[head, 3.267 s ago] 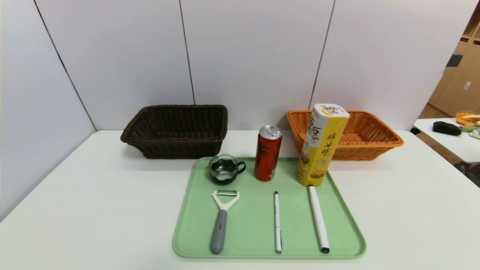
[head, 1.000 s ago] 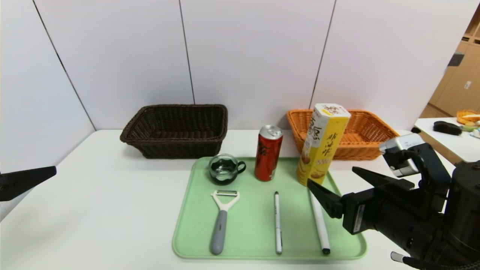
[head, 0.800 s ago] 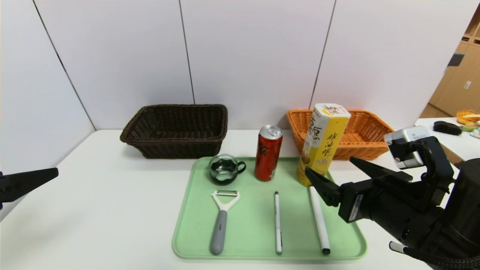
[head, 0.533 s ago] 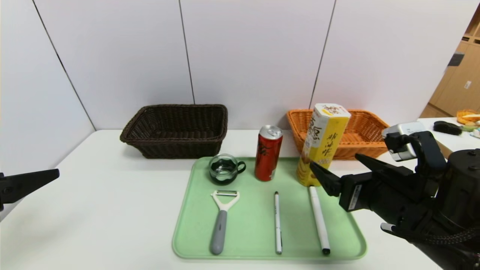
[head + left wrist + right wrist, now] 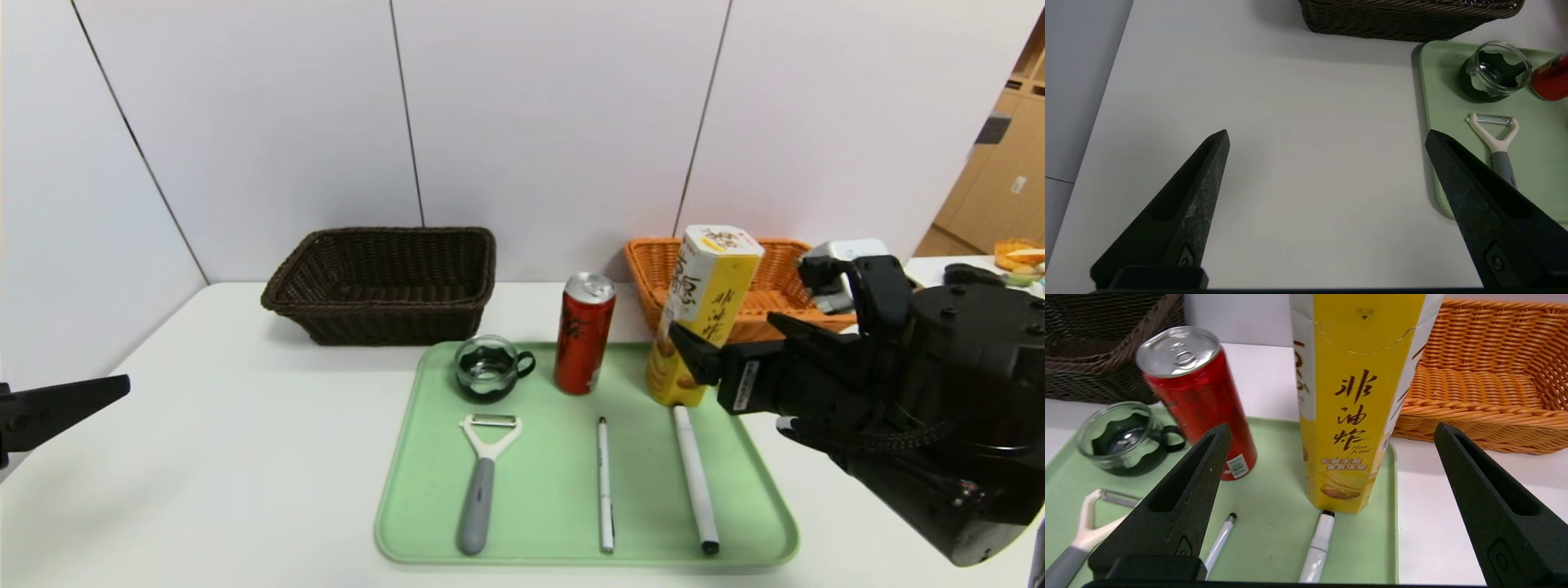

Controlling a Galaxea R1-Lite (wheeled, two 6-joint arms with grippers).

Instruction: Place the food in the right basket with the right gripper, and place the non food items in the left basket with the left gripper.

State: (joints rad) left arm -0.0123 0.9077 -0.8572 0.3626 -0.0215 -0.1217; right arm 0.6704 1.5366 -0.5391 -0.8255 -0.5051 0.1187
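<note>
Since a second ago, my right tool (image 5: 731, 347) has come in from the right, sinking slightly, to mid-height on the snack box (image 5: 704, 314); everything on the tray sits as before.

Nearest: peeler (image 5: 482, 480), pen (image 5: 603, 483) and marker (image 5: 695, 477), all lying lengthwise on the green tray (image 5: 424, 490).

Left tool (image 5: 61, 404): parked at the bench's left edge, spread wide, holding nothing.

Middle row: glass cup (image 5: 488, 368), red can (image 5: 584, 332), then the snack box, upright on the tray's far right corner.

Right tool: released, prongs wide and level. In the wrist view the box (image 5: 1349, 404) stands dead ahead between them, not yet touched, long axis vertical and crossing the gap squarely (I judge a straight advance enough).

Farthest: dark basket (image 5: 388, 282) at left, orange basket (image 5: 775, 318) just behind the box.
</note>
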